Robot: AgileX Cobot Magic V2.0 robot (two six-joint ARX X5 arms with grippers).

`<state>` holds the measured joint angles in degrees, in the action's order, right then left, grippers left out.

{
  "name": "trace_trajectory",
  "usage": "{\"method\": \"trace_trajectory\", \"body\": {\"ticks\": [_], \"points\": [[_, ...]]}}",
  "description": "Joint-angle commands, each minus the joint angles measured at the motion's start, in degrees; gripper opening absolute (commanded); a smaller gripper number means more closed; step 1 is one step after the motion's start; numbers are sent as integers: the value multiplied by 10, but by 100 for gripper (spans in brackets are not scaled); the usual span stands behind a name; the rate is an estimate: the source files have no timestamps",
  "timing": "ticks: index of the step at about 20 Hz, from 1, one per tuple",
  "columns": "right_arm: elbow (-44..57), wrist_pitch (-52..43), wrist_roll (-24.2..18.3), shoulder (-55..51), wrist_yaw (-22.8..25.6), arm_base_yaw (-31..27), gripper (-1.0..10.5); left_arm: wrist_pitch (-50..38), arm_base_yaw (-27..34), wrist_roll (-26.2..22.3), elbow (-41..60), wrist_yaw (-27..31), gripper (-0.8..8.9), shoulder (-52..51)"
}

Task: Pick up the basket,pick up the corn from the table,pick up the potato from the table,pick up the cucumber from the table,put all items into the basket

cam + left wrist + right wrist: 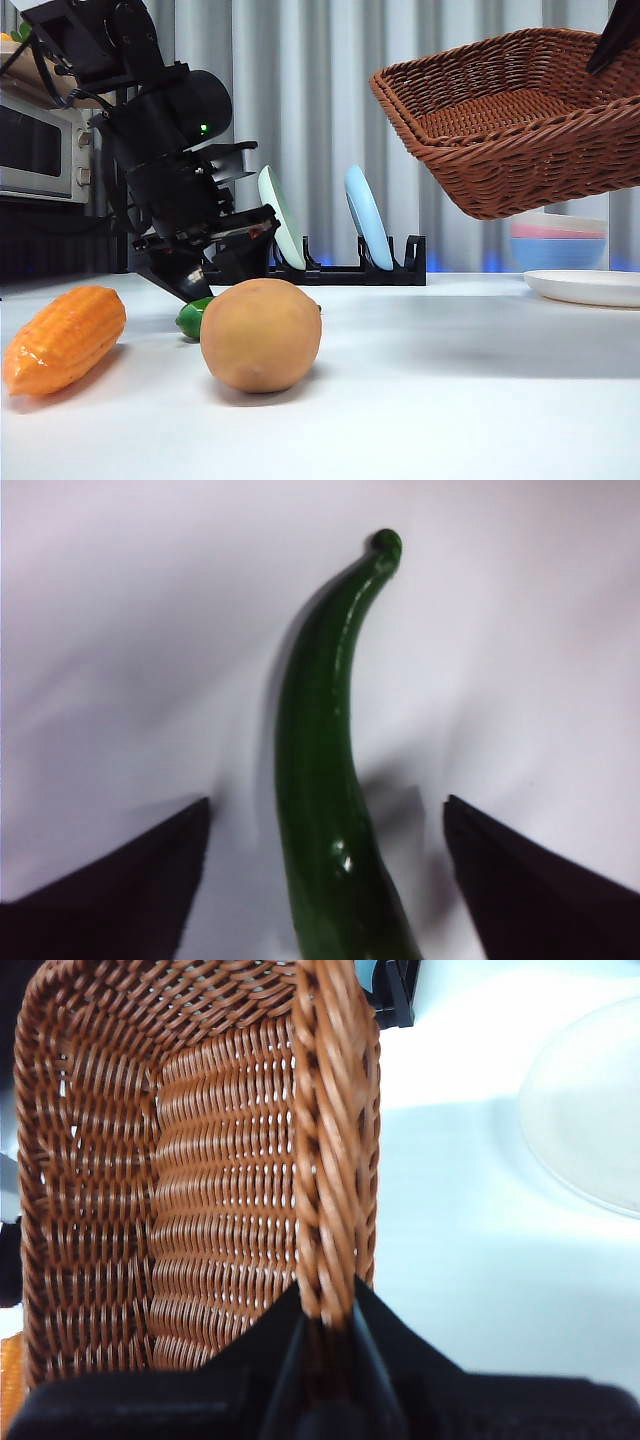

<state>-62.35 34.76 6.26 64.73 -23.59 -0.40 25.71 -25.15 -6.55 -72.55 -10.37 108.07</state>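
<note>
Reaching down at the left of the scene, my left gripper (190, 285) sits low over the table (450, 380), its jaws spread wide with the cucumber (325, 780) lying lengthwise between them, touching neither jaw. From the front, only the green end of that cucumber shows, resting on the white surface just behind the potato (260, 335) and right under my dark fingers. The potato stands nearest the camera, round and tan, and the corn (62, 338) lies to its left, a little apart, tilted with its fat end toward the far side. My right gripper (325, 1315) is clenched on the braided rim of the basket (200, 1190), one jaw inside the wall and one outside, pinching the wicker between them. That basket hangs in the air at the upper right of the front view, tipped so its open side faces left and toward me, well clear of the tabletop. Beyond the vegetables a black rack (350, 268) holds a pale green plate (278, 225) and a blue plate (366, 220) upright, and a white plate (590, 287) rests flat at the far right beneath the basket.
</note>
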Motion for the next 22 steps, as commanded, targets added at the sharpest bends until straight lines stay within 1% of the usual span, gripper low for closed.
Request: {"method": "trace_trajectory", "body": {"ticks": [1,3,4,5,6,10,12,13,14,15,16,18,20,22], "points": [[-6,-7,14,0,-5,0,-12,3,-5,-12,2,1,-15,10],[-6,-7,14,2,-5,1,-12,13,-5,-15,1,3,-7,8],[-6,-8,14,5,-4,1,-12,18,-4,-21,1,21,-7,0],[-6,-9,14,9,-3,1,-12,18,-1,-21,1,34,-7,-16],[-6,-9,14,16,-4,1,-12,19,5,-18,1,34,-7,-41],[-6,-21,19,61,-5,15,-12,8,12,31,1,27,-7,-192],[-6,-44,31,90,-5,37,-12,-12,9,81,1,22,-7,-266],[-6,-60,39,105,-5,48,-12,-30,1,111,1,9,-7,-294],[-6,-75,51,119,-5,59,-12,-50,-10,130,1,-7,-7,-315],[-6,-89,62,130,-5,71,-12,-73,-26,142,1,-20,-7,-327],[-6,-103,74,142,-5,86,-12,-90,-44,149,1,-20,-7,-331],[-6,-124,94,157,-5,115,-12,-101,-82,163,1,-3,-7,-322],[-6,-145,113,163,-3,135,-12,-102,-124,185,1,49,-7,-295],[-6,-166,134,163,-4,151,-12,-103,-156,191,1,85,-7,-260]]}}
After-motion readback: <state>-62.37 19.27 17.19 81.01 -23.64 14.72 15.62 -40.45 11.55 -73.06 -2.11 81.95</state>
